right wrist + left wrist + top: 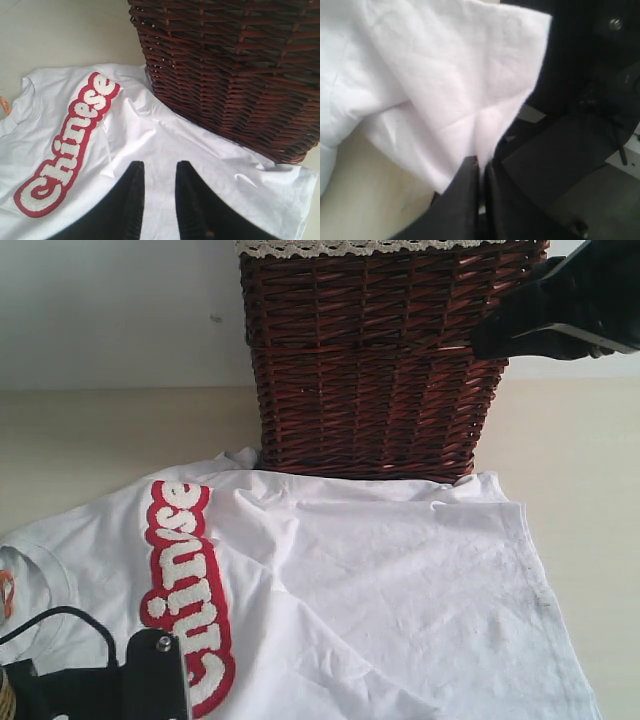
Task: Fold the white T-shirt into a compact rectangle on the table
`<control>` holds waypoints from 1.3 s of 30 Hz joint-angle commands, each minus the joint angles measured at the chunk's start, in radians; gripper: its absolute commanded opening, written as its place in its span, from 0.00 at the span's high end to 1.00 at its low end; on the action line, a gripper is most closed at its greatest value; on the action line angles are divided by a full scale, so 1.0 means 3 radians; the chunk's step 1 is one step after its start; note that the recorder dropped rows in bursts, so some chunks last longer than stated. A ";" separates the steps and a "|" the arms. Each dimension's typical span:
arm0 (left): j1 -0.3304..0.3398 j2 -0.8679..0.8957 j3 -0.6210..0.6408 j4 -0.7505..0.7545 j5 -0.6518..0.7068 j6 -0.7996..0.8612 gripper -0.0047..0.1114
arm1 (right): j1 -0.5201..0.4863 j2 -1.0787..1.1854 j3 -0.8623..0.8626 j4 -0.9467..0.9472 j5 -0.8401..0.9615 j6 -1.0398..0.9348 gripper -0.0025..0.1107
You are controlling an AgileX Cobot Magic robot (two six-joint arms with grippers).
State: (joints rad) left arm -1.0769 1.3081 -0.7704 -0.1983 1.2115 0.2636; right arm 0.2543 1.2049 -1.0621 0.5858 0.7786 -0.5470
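T-shirt (400, 580), mostly white, lay spread out on the pale bench (90, 440). In the exterior view a dark brown basket (380, 370) stood at the shirt's 12 o'clock side, touching its edge. Fuzzy white letters with red edges (185, 590) ran along the shirt's 9 o'clock side. A small orange tag (6, 590) peeked in at the far 9 o'clock edge.

The left claw (481, 162) was pressed together, and it pinched a fold of the white shirt cloth, lifted off the bench. The right claw (158, 167) was spread, with nothing in it. It hung above the shirt near the basket. In the exterior view the right arm showed up high at 2 o'clock.
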 commanded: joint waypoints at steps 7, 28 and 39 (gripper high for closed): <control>-0.0003 -0.0055 0.0613 0.0048 0.0032 -0.0159 0.96 | 0.0005 0.0001 -0.0008 0.0022 -0.0019 -0.0024 0.77; -0.0003 -0.0940 0.0710 0.0182 0.0032 -0.0454 0.48 | 0.0005 0.0001 -0.0008 0.0022 -0.0005 -0.0031 0.77; 0.0052 -0.0821 0.0822 0.1601 -0.0331 -0.2133 0.96 | 0.0005 0.0001 -0.0008 0.0006 0.0027 -0.0025 0.77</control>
State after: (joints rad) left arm -1.0769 1.0172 -0.5363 0.1644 1.0885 -0.2197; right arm 0.2543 1.2049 -1.0621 0.5858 0.7830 -0.5509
